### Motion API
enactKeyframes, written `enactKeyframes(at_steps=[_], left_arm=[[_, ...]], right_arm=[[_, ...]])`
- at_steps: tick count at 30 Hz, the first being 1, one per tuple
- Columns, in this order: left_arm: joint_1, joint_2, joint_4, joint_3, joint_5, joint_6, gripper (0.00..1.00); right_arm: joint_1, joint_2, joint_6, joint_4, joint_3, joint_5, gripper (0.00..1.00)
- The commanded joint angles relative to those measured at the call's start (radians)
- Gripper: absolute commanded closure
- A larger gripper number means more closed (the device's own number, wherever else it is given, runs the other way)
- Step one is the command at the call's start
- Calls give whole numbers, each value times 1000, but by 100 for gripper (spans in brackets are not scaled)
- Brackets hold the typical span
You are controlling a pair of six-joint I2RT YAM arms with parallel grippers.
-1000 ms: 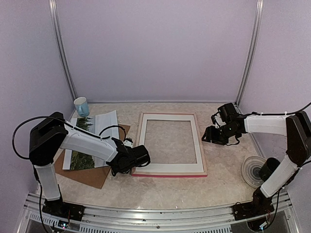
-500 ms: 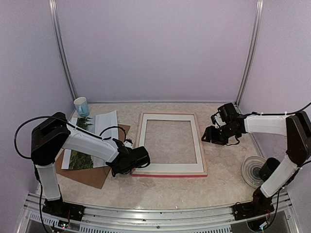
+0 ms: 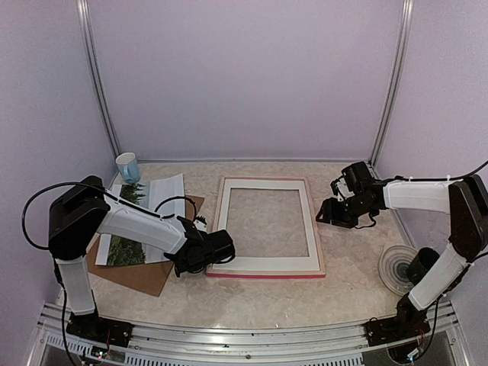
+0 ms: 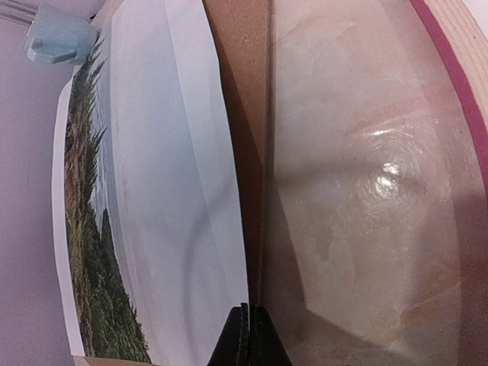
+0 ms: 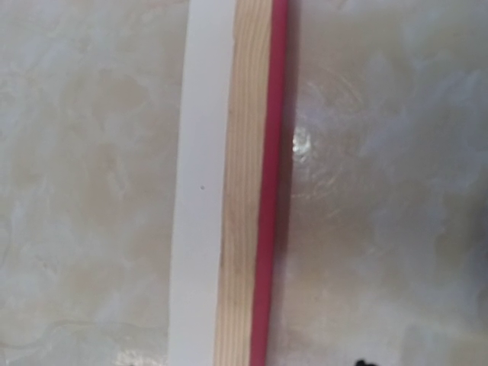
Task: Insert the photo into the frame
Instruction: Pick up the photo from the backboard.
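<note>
Closes the left fingers (image 4: 236, 343) fully from half open, right at the edge of the photo (image 4: 160, 198), far left on the brown backing board (image 3: 145, 278); cannot tell of any paper caught. Probably begins the pick-up. Leaves the frame (image 3: 267, 267) pink-face-down mid-desk (image 3: 259, 305). The right fingers are apart; cannot tell their exact spread. Pale marbled top, lilac walls.

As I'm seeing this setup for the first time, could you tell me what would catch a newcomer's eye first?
The big frame lies mid-table, pale side up, with pink showing along its edge. To its left the photo rests on a brown board, with a blue cup behind it. The left gripper is shut right at the photo's edge.
</note>
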Motion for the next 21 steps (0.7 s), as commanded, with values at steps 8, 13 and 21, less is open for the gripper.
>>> enactKeyframes(at_steps=[8,13,21], left_arm=[[-29,-80,-93,82,-72,-36,100],[-51,-119,-125,114,-83,-45,100],[-92,-165,-162,166,-83,-63,100]], right_arm=[[6,-24,-2,6,-2,0,39],[6,-22,-2,7,-3,-3,38],[6,-22,-4,6,-1,-5,38]])
